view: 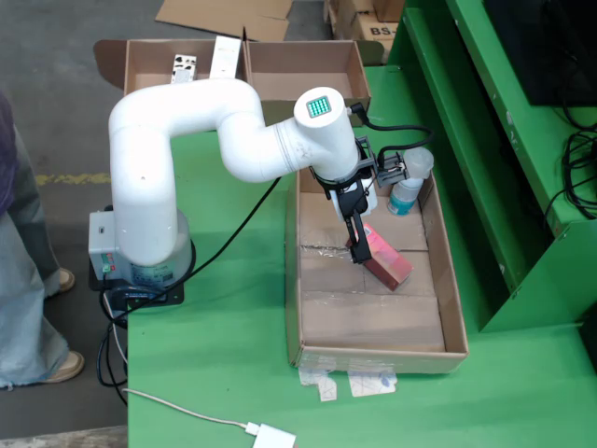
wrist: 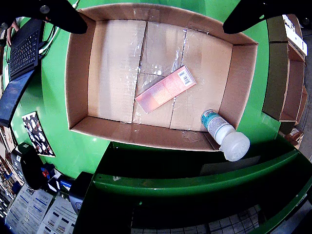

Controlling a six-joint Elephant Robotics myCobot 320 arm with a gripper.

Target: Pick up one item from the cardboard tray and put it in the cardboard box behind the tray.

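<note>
Hovering wide over the taped cardboard tray [wrist: 80, 73], the hand [wrist: 151, 14] clears—seemingly—a flat pink carton [wrist: 165, 89].

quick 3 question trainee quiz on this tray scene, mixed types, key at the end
1. True or false: the pink box lies flat on the floor of the cardboard tray.
2. Multiple choice: in the wrist view, where does the white-capped bottle stand?
A. middle of the tray
B. lower right corner of the tray
C. out on the green table
3. Fill in: in the wrist view the gripper has its jaws ____, with nothing between them.

Key
1. true
2. B
3. open
</note>
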